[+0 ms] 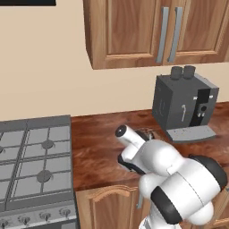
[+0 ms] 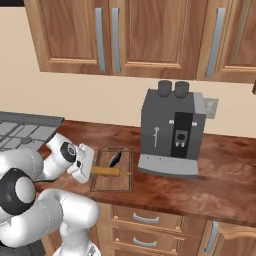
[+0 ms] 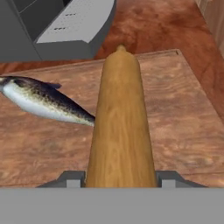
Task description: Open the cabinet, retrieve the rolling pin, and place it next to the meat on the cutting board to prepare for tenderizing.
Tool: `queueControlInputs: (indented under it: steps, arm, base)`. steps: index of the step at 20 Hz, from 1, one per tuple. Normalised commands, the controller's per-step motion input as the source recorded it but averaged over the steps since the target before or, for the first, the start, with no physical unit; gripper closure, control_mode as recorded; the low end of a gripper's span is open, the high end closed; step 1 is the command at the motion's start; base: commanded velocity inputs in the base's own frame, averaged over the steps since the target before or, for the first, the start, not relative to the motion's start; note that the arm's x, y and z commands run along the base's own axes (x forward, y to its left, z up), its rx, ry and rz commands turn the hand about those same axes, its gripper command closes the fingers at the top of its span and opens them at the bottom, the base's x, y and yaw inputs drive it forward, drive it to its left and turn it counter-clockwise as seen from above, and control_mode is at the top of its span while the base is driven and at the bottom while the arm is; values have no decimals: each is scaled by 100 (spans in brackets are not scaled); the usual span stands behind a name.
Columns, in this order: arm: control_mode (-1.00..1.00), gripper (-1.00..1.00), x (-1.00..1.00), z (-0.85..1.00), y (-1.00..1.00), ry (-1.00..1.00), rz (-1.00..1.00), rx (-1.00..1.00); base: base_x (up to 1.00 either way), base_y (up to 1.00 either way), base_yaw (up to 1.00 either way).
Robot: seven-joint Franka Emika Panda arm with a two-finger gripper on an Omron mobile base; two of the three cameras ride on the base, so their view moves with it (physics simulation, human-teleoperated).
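Observation:
The light tan rolling pin (image 3: 120,127) runs straight away from my gripper (image 3: 120,179), whose two fingers press on its near end from both sides. It lies low over the reddish-brown cutting board (image 3: 183,109), and I cannot tell whether it touches the wood. The meat, a speckled fish (image 3: 43,98), lies on the board just left of the pin. From the right base view the rolling pin (image 2: 106,171) sticks out of the gripper (image 2: 85,162) across the cutting board (image 2: 117,186), with the fish (image 2: 115,159) behind it. Both doors of the cabinet (image 2: 100,35) are shut.
A grey coffee machine (image 2: 172,132) stands on the counter just right of the board, its drip tray (image 3: 74,22) close beyond the pin's far end. A gas stove (image 1: 36,161) sits to the left. Bare wooden counter (image 2: 220,185) stretches right of the machine.

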Motion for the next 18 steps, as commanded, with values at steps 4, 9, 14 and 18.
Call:
queueControlInputs:
  steps: [4,9,14,18]
  arm:
    - [-100,-100,7,-15,-3,-8,0,1]
    - [-100,-100,0,15,0,-10,0,0]
    - [-100,-100,0,32,0,-5,0,0]
    - [-100,-100,0,38,0,-3,0,0]
  base:
    - [0,0,0]
    - [0,0,0]
    - [0,0,0]
    - [0,0,0]
